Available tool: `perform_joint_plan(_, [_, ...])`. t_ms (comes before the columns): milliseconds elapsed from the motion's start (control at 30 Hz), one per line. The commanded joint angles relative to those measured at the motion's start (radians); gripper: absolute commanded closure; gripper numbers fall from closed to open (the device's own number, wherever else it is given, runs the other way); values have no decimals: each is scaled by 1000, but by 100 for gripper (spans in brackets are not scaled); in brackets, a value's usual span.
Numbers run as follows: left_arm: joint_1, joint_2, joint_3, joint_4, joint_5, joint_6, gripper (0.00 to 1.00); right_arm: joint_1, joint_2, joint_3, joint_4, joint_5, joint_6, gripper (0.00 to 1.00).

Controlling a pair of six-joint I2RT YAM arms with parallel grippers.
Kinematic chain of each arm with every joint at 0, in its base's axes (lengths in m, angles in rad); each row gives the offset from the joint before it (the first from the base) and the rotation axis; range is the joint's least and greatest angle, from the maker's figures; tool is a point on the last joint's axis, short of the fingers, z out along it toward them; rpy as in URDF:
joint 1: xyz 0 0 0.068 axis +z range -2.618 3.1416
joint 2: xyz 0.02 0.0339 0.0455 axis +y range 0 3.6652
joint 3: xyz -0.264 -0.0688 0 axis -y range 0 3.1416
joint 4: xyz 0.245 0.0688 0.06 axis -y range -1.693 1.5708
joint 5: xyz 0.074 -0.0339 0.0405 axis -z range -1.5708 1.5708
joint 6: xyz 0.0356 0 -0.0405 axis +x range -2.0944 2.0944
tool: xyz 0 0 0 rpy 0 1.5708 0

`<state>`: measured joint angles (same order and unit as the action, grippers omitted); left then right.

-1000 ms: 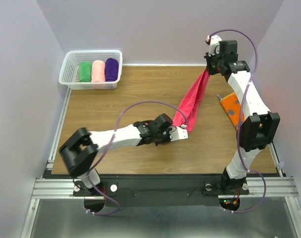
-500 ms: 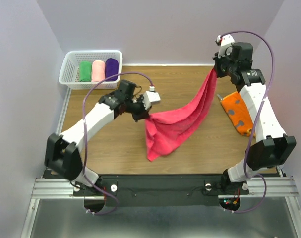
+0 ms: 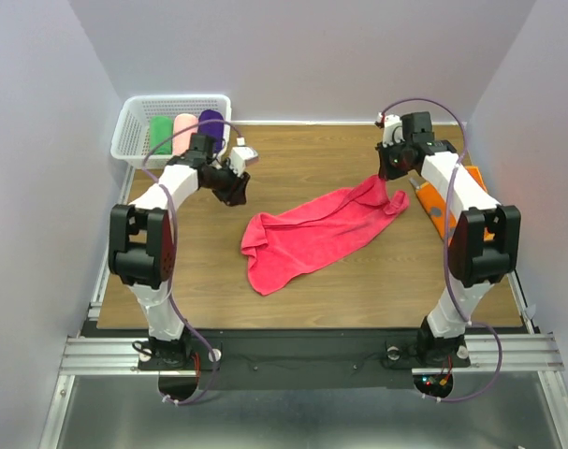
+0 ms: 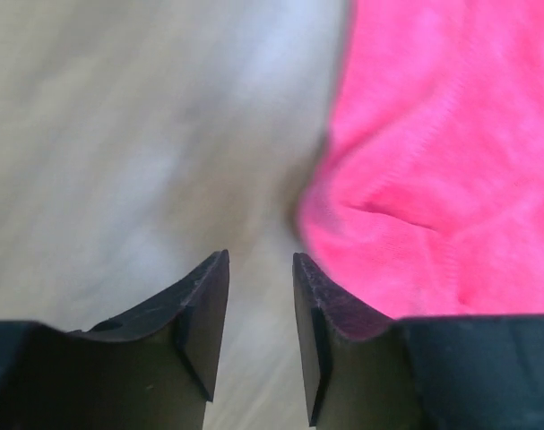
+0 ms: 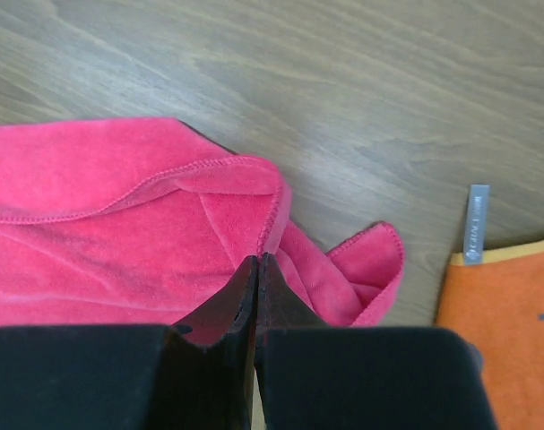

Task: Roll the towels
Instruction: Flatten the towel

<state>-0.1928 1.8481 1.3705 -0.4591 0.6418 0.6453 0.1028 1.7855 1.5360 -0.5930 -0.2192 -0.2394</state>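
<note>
The hot-pink towel (image 3: 312,234) lies spread and rumpled across the middle of the table, its near-left end folded over. My right gripper (image 3: 393,175) is low over its far right corner. In the right wrist view the right gripper (image 5: 256,260) is shut, and the pink towel's (image 5: 119,233) hem runs into the tips. My left gripper (image 3: 235,183) hangs open by the basket, away from the cloth. In the left wrist view the left gripper (image 4: 260,262) holds nothing and the pink towel (image 4: 433,161) lies to its right. The orange towel (image 3: 435,210) (image 5: 509,331) lies flat at the right, partly under the right arm.
A white basket (image 3: 176,99) stands at the table's back left corner. It holds a green roll (image 3: 160,136), a pale pink roll (image 3: 183,131) and a purple roll (image 3: 210,121). The left arm reaches up along the table's left side.
My left gripper let go of the pink towel and swung back left toward the basket. My right gripper came down, and the towel went from hanging between the arms to lying on the table.
</note>
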Motion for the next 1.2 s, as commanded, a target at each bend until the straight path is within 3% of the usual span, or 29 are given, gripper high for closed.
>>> perform_joint_plan(0, [15,-163,9,23,-54,17,50,-9,41,67,67,-28,12,99])
perform_joint_plan(167, [-63,-298,-123,16,-143,118,48,-12,126,122,82,6,8,99])
perform_joint_plan(400, [-313,-420,-301,-30,-317,448,48,-23,199,196,82,4,14,99])
perform_joint_plan(533, [-378,-383,-327,-50,-393,586,48,-23,203,199,82,0,14,99])
perform_joint_plan(733, [-467,-291,-309,-81,-502,643,47,-25,204,187,82,-2,14,99])
perform_joint_plan(1167, [-490,-133,-281,-30,-610,715,46,-46,203,167,82,-6,3,99])
